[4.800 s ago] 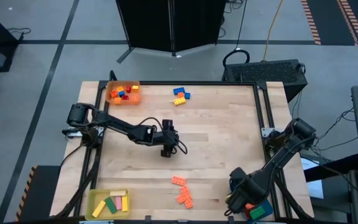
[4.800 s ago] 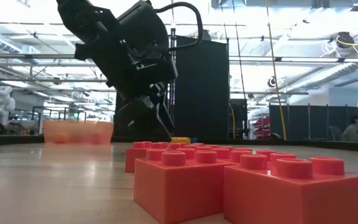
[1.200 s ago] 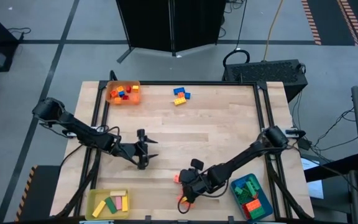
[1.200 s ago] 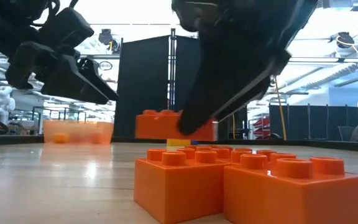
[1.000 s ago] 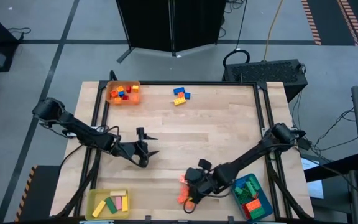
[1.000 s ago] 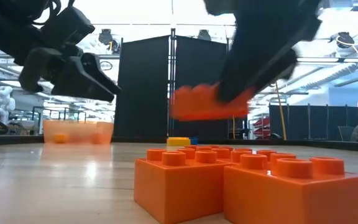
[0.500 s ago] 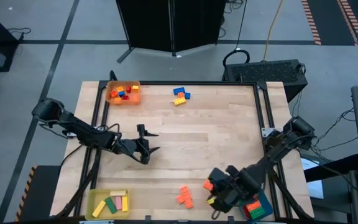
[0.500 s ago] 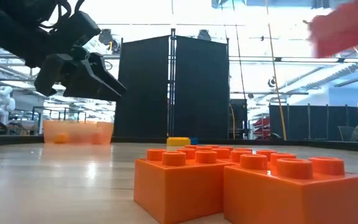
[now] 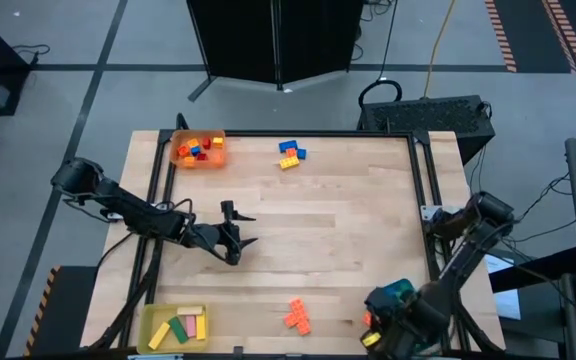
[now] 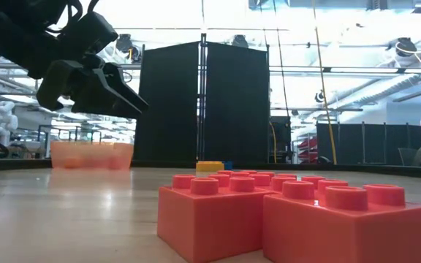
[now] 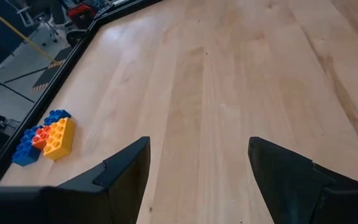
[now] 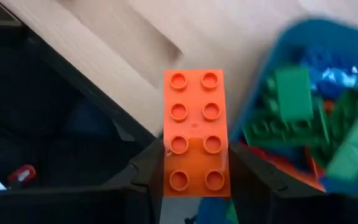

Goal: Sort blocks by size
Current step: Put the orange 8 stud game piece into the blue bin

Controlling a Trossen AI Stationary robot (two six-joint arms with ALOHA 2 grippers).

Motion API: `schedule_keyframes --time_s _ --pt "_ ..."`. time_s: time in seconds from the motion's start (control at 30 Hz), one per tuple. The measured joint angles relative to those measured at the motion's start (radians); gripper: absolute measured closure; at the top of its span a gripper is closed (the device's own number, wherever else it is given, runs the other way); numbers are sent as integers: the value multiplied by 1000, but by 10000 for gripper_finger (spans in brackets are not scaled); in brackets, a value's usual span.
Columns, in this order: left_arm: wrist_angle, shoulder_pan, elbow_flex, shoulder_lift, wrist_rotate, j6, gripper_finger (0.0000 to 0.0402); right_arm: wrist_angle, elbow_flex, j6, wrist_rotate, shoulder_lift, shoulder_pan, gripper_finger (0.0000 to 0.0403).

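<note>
Orange brick (image 12: 195, 131), pinched in the right gripper (image 12: 194, 163) beside the blue tray (image 12: 303, 99), risked dropping onto the counter (image 12: 185, 31); left gripper (image 11: 197, 163) spread, empty.

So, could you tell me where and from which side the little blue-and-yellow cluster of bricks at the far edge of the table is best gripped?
Probably from above, with the fingers closing across the yellow brick: its flat side faces stand exposed in the cluster. The blue pieces look lower and irregular, so they offer poorer faces. The open left gripper, hovering mid-table, is the nearer one; the right gripper holds an orange brick.
</note>
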Motion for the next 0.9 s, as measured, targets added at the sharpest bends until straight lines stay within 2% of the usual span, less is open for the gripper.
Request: schedule_keyframes --time_s 0.23,0.43,0.6,0.77,0.9 --pt "1 0 0 0 0 0 130 -70 0 198 -86 0 87 277" --pt "1 0 0 0 0 -1 130 -144 0 322 -97 0 128 271" --pt "1 0 0 0 0 -4 130 -228 0 362 -96 0 133 232" --pt "1 0 0 0 0 -6 130 -218 0 360 -67 0 133 187" --pt "1 0 0 0 0 -6 130 -219 0 366 -67 0 129 167"
